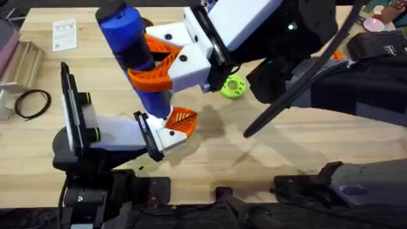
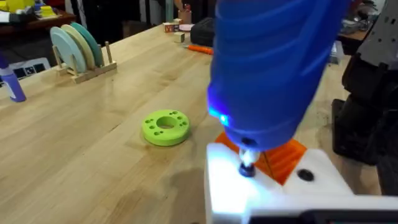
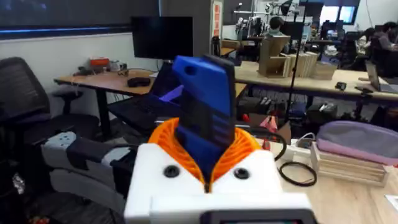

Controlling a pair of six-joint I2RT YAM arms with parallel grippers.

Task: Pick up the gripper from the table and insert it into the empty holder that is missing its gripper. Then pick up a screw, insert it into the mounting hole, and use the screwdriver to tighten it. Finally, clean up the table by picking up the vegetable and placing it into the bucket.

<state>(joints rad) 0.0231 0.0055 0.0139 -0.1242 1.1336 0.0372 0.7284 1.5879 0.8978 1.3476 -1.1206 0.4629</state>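
Right gripper [image 1: 156, 60] clamps the blue screwdriver [image 1: 130, 44] upright, bit down on the white holder [image 2: 273, 186] with the orange finger [image 1: 181, 119], held at the left gripper [image 1: 159, 137]; left's opening can't tell. Lime disc [image 1: 233, 86] lies near on counter [image 1: 305, 152].

Black office chair [image 3: 25, 87], dark monitor [image 3: 163, 37] against white wall [image 3: 81, 50], wooden desks [image 3: 106, 79], overhead lighting.
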